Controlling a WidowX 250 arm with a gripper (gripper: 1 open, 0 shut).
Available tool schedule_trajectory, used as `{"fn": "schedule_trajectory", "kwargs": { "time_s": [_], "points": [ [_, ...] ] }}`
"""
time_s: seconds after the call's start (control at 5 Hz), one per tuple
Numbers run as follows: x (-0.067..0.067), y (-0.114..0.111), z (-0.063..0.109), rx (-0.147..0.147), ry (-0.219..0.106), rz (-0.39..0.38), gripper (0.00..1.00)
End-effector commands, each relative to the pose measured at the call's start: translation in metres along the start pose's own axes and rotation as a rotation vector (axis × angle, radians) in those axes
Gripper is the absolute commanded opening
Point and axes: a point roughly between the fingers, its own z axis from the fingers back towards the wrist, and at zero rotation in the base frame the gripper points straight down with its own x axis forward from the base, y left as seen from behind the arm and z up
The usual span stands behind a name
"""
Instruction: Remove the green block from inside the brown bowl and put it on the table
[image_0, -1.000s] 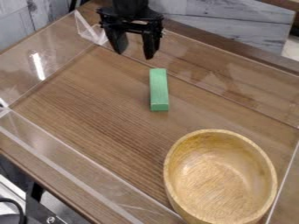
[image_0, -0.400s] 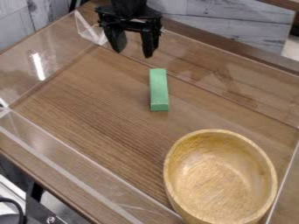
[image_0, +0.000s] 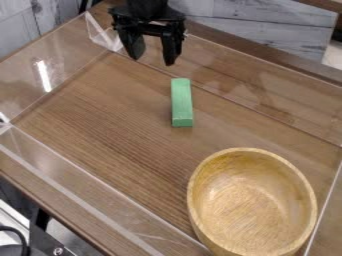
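We found the block (image_0: 182, 103) lying flat on the table (image_0: 94, 130), just above the middle of the frame, its long side running nearly top to bottom. It was well apart from the bowl (image_0: 253, 205), which sat in the lower right corner and looked empty, with only bare wood grain showing inside. Nothing touched the block.

The gripper (image_0: 154, 52) hung at the upper centre of the frame, a little up and left of the block's top end, pointing down. Its two dark fingers were spread wide with nothing between them, and they were clear of the block.

We judged that the task's own work was done: the block was out of the bowl and resting on the tabletop inside the clear walls. The step in hand looked like the close of the job, with the arm off the block after the release.

For the next move we saw little left to call for. If anything, the arm needed only to lift or pull away toward the top of the frame without sweeping down across the block, since a brush from a finger could have pushed it along the smooth wood. No new grasp seemed needed.
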Motion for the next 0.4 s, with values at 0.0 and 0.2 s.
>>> {"fn": "schedule_trajectory", "kwargs": {
  "time_s": [0.0,0.2],
  "points": [
    [0.0097,0.0054,0.0186,0.011,-0.086,0.004,1.0],
    [0.013,0.0098,0.0141,0.009,-0.09,0.009,1.0]
  ]
}}
